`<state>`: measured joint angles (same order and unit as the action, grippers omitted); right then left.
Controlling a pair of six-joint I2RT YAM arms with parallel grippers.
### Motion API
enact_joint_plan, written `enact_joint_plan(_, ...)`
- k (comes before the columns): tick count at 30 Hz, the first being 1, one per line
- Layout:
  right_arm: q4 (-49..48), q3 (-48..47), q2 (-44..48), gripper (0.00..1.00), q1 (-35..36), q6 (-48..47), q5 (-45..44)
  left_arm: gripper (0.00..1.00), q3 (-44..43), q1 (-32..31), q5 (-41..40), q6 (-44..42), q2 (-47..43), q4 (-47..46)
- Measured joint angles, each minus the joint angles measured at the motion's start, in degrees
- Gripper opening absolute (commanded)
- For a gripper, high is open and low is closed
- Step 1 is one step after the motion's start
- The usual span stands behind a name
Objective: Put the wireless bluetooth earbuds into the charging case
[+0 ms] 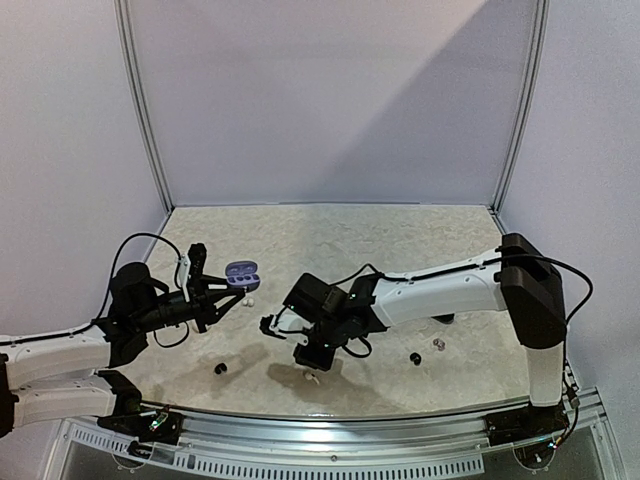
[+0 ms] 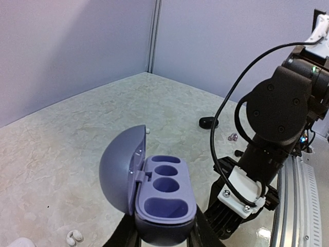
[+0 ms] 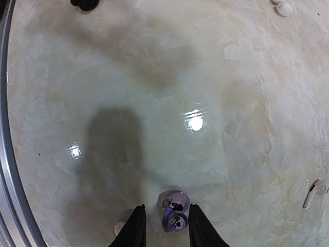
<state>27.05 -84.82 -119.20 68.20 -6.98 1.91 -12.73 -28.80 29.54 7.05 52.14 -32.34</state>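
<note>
left gripper (image 2: 164, 234) clamps the open charging case (image 2: 164, 198), 11 o'clock of right gripper (image 3: 167, 226) in top view. Its jaws straddle 1 purple earbud (image 3: 174, 216), gap at 9 o'clock; grip unconfirmed. Risk: off-centre bud rolls, squirts out.

- Left arm (image 1: 60, 365): white link shells and black joint housings, mounted at the left end of the front rail (image 1: 350, 425). A thin black cable loops over the wrist.
- Right arm (image 1: 440, 290): white links, boxy black elbow housing, black base at the rail's right end. A black cable runs along the links, and small green lights mark the wrist.
- Right wrist housing (image 2: 280, 103): rounded, black, with recessed screws. Below it sits a white bracket (image 2: 241, 193) with silver screws.
- Left gripper (image 2: 164, 234) and right gripper (image 3: 165, 211): black, tapering fingers.
</note>
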Motion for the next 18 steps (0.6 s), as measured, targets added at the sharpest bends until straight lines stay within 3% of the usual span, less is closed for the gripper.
enact_joint_plan(18, 1.57, -0.15, -1.14, 0.11, 0.00, -1.03, -1.62, 0.00, 0.00, 0.00, -0.02, -0.02, 0.00, 0.00)
